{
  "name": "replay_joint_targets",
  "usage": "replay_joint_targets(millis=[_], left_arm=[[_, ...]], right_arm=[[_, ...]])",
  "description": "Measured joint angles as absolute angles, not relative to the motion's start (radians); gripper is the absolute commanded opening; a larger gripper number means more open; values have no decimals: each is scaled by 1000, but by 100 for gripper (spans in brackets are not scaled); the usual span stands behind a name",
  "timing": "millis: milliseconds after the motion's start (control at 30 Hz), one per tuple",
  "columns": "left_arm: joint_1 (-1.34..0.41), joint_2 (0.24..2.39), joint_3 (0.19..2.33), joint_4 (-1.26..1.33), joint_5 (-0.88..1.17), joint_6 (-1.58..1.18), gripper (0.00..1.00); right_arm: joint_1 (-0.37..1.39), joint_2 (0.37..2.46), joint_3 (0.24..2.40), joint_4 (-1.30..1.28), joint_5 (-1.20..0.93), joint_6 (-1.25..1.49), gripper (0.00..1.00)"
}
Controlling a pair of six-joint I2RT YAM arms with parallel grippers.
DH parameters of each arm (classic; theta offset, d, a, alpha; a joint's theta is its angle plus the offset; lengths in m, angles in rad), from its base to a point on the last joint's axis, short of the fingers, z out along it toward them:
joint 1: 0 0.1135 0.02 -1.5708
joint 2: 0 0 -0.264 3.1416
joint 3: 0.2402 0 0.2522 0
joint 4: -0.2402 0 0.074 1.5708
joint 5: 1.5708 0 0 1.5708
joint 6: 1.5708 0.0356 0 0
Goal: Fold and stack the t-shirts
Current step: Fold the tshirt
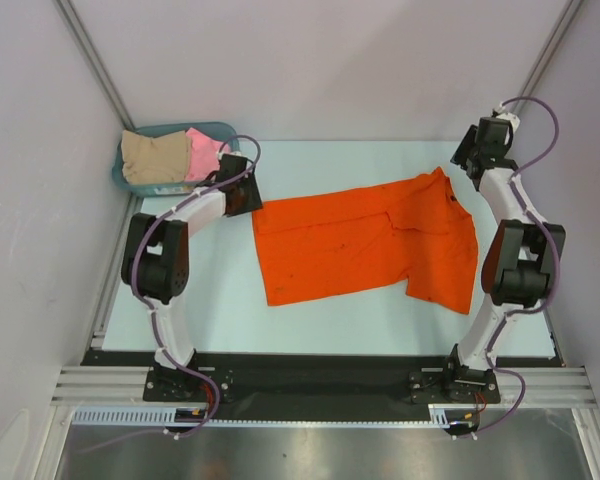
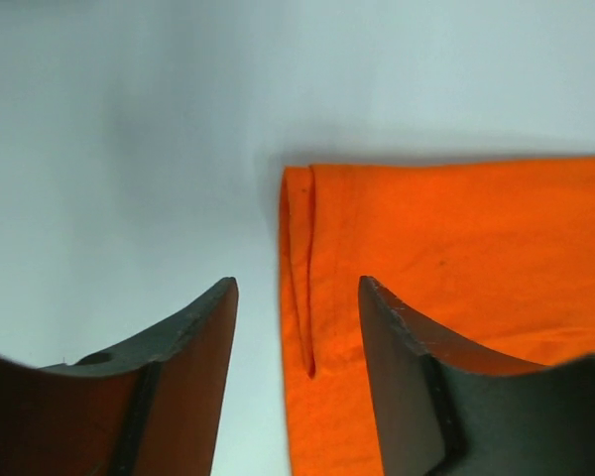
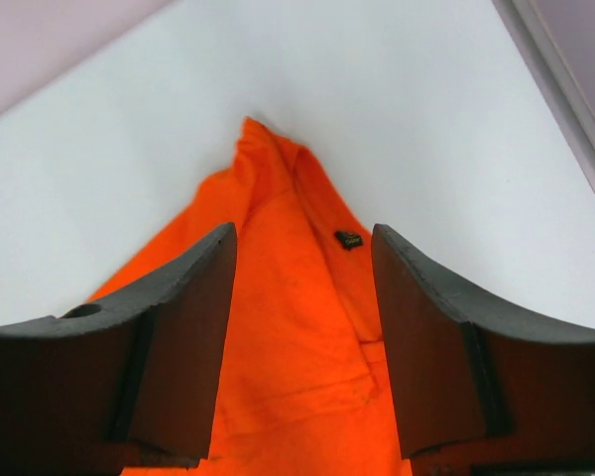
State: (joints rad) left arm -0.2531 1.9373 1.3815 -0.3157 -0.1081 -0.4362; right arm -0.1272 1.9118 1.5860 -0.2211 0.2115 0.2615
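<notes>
Orange t-shirt (image 1: 365,240) is laid flat, centred on the table (image 1: 220,310). Judged light, limp, easily rucked; hem corner and collar end are favoured for gripping. Left gripper (image 2: 297,288) is held wide at the hem edge, right gripper (image 3: 302,233) wide above the collar. Bare table is seen nearside.

White links, black joints on left arm (image 1: 165,268) and right arm (image 1: 517,262); purple cables (image 1: 555,120); dark, possibly rubber-faced fingers (image 2: 407,382) on left hand (image 2: 297,283).
</notes>
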Motion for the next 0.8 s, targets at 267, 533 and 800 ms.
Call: replay_joint_targets(millis=[267, 533, 800], left_arm=[[-258, 2057, 1438, -301, -130, -428, 56], [-260, 2144, 1542, -317, -153, -439, 16], [-250, 2232, 1690, -389, -180, -437, 0]], right_arm=[[-144, 1724, 1455, -151, 150, 281, 61], [-160, 1661, 1382, -144, 110, 299, 60], [-159, 1602, 1329, -199, 96, 337, 60]])
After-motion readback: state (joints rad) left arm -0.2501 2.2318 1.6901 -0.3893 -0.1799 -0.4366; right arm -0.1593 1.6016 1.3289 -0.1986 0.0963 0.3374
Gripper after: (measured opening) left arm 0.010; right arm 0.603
